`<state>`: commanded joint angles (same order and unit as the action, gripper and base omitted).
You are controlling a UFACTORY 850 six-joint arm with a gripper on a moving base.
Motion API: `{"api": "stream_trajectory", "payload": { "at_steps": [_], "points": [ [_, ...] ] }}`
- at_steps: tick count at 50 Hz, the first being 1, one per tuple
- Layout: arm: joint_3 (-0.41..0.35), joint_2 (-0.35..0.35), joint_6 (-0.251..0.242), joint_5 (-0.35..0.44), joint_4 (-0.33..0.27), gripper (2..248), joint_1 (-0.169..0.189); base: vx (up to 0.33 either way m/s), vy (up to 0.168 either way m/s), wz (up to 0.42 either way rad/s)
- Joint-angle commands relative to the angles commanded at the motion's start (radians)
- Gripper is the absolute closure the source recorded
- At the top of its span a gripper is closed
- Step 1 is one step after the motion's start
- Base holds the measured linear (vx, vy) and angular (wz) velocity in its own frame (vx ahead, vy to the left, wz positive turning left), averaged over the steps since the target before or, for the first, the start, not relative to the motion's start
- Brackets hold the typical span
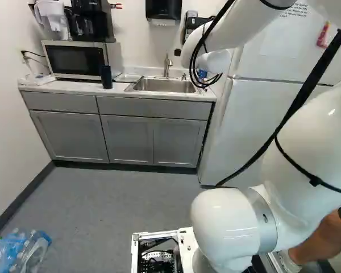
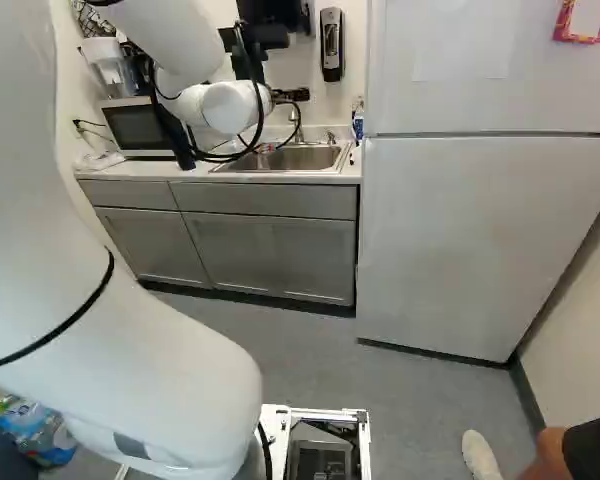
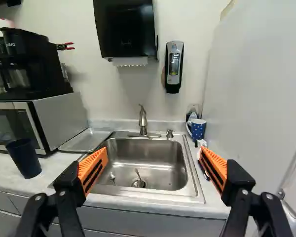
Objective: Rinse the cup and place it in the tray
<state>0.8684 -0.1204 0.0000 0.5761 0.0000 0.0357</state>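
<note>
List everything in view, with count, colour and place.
cup: one, dark, on the counter before the microwave
tray: one, metallic, between microwave and sink
sink: one, silver, set in the counter
faucet: one, silver, behind the sink
mug: one, blue with white dots, between sink and fridge
microwave: one, silver and black, on the counter
coffee maker: one, black, atop the microwave
towel dispenser: one, black, wall
soap dispenser: one, black and grey, wall
counter: one, white, atop grey cabinets
fridge: one, white, beside the counter
plastic bottles: several, clear, floor
arm: one, white
gripper: one, black, orange pads, open
</note>
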Motion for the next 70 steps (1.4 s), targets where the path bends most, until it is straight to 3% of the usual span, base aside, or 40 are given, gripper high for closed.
{"api": "stream_trajectory", "payload": {
  "at_steps": [45, 70],
  "points": [
    [0.1, 0.007, 0.0, -0.122, 0.0, 3, -0.001, 0.0, 0.0, 0.0],
    [0.136, 0.005, 0.0, -0.15, 0.0, 3, -0.001, 0.0, 0.0, 0.0]
  ]
}}
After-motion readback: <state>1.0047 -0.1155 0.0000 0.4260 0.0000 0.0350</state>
